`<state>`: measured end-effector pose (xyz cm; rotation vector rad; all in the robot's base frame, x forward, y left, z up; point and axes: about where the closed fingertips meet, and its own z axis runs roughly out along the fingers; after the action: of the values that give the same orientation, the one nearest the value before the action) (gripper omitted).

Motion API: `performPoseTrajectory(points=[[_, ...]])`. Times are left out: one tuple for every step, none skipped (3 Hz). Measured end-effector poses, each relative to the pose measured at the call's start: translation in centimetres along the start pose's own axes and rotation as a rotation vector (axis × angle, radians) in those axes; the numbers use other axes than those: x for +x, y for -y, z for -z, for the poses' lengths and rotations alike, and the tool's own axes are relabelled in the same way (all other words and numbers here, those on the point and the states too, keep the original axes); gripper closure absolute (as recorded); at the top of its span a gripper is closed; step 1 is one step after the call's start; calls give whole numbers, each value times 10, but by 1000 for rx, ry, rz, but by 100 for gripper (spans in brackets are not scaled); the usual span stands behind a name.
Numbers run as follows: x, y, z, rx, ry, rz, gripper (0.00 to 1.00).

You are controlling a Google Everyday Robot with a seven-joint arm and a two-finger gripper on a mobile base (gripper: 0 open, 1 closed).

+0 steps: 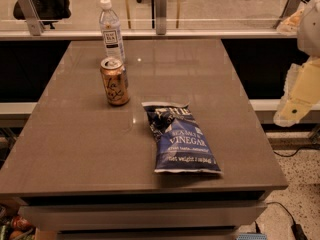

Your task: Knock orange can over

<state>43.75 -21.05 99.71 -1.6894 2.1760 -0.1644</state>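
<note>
One orange can (114, 82) upright, long axis vertical, top up; pincer (295, 106) right of table (75, 149), open and empty

Robot arm (311, 26): rounded white casing, smooth. The gripper (298, 96), at the far right just below it: pale cream-yellow shell, blocky, one small dark round mark near its lower end.

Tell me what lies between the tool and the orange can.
Camera view: only bare table. The tool hangs beyond the table's right edge, the orange can stands upright at left, and the chip bag lies just nearer than that line.
</note>
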Motion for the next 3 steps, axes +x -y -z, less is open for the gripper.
performPoseTrajectory(points=[[0,0,0,0,0,0,0],[-4,4,0,0,14,-13,0],[-23,15,-7,-14,54,12,0]])
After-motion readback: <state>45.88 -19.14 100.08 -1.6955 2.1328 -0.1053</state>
